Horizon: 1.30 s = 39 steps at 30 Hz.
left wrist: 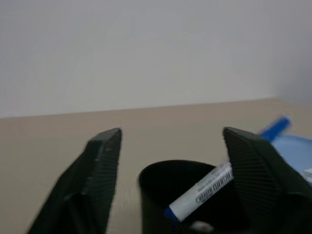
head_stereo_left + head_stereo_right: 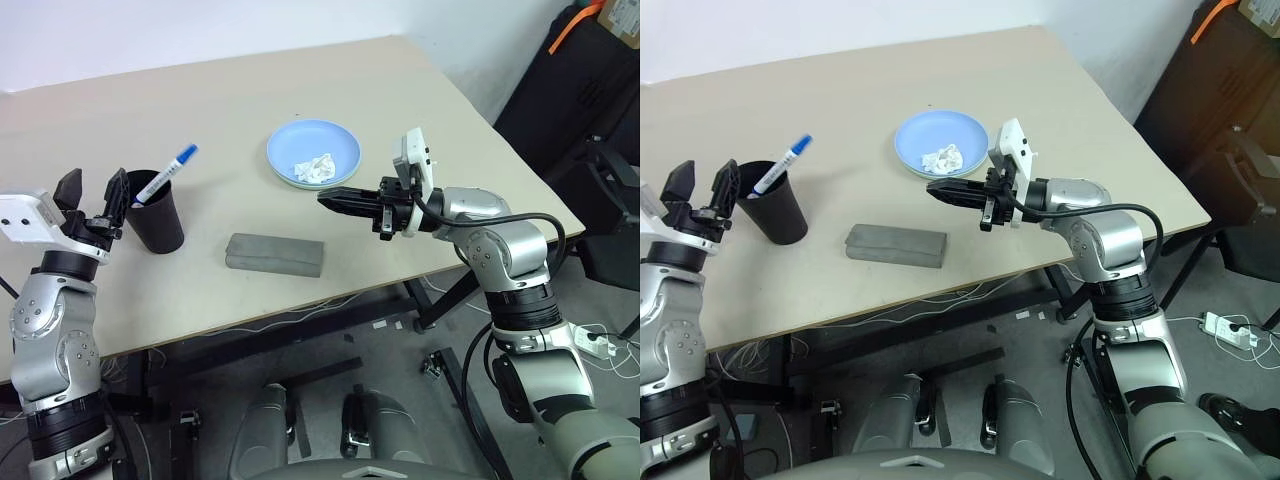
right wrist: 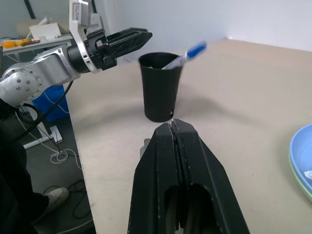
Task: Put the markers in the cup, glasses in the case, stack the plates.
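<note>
The black cup stands upright at the table's left, and a blue-capped marker leans out of it. My left gripper is open just left of the cup's rim, with nothing between its fingers. The grey case lies closed near the front edge. The light blue plate sits on a light green one, whose rim shows beneath it. Between case and plates, above the table, my right gripper is shut and empty, pointing left. The glasses are out of view.
A crumpled white tissue lies in the blue plate. The table's front edge runs close by the case. Black equipment stands past the table's right side, and cables lie on the floor below.
</note>
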Each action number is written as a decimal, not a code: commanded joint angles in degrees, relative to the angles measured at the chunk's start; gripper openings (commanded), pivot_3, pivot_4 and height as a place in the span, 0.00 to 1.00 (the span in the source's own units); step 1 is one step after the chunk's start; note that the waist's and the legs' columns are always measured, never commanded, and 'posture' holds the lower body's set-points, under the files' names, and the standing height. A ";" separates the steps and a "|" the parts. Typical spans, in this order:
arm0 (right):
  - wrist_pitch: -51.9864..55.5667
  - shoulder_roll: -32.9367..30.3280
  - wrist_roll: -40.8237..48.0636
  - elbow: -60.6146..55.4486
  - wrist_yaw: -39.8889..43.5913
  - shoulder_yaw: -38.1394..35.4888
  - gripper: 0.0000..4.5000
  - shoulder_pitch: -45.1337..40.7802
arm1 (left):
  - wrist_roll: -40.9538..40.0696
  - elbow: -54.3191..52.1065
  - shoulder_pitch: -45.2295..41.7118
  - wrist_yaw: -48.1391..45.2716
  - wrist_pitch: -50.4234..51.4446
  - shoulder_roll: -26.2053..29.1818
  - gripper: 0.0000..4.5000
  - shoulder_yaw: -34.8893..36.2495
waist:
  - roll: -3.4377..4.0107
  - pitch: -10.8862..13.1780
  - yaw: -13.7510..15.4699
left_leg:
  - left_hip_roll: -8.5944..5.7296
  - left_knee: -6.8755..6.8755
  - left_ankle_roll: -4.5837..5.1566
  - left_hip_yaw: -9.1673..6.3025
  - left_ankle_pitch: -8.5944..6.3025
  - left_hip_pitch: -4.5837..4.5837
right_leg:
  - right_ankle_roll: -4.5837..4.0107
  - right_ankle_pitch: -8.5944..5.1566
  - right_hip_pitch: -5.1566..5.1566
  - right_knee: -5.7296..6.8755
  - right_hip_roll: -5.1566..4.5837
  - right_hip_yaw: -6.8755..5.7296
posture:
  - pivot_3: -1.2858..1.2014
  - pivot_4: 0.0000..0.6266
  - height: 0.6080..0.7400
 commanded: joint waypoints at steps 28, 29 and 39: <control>1.64 -1.65 5.47 -2.33 -0.10 -5.10 0.00 -0.50 | -22.08 -13.02 19.54 -19.18 12.29 9.10 1.00 7.03 | 0.02 0.04 -1.30 | 0.01 -0.17 -0.01 -0.01 -0.02 -0.02 | -0.01 0.00 -0.02 -0.24 0.00 -0.01 | 0.52 0.24 0.84; 1.99 -2.07 5.49 -2.82 0.05 -4.93 0.00 -0.09 | -22.29 -12.55 20.55 -20.45 12.51 9.92 1.00 7.65 | 0.02 0.04 -1.34 | 0.02 -0.19 -0.12 -0.02 -0.08 -0.02 | -0.02 -0.01 -0.02 -0.26 0.00 -0.02 | 0.52 0.24 0.84; 2.06 -4.07 4.27 -4.86 0.14 -3.42 0.00 1.57 | -21.07 -8.30 17.83 -22.58 12.52 10.57 1.00 6.78 | 0.05 0.06 -1.40 | 0.02 -0.40 -0.09 0.04 -0.13 -0.16 | 0.03 0.12 -0.04 -0.72 0.00 -0.06 | 0.52 0.24 0.84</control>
